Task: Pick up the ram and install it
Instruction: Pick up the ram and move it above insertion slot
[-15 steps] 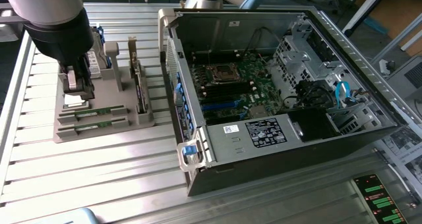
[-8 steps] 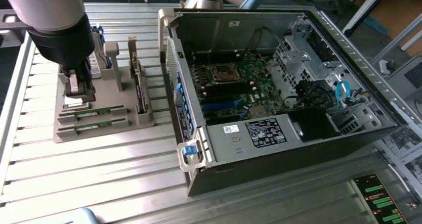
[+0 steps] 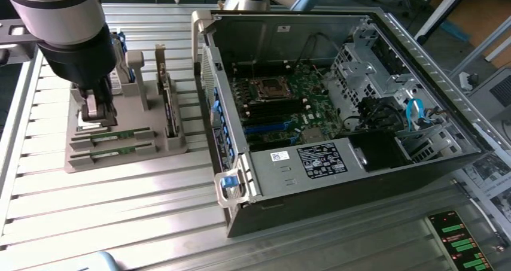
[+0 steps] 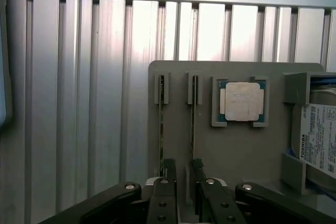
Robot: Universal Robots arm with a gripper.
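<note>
Two ram sticks lie edge-up in slots of a grey holder: one ram stick closer to the arm, the other ram stick beside it. In the wrist view they show as thin green lines, ram and ram, running toward my fingers. My gripper hangs low over the holder, just above the sticks' end. My gripper is open, nothing between its fingers. I cannot tell which stick its gap lines up with.
On the same holder sit a square silver processor, a hard drive and an upright expansion card. An open computer case with its motherboard lies at the exterior view's right. All rest on a ribbed metal table.
</note>
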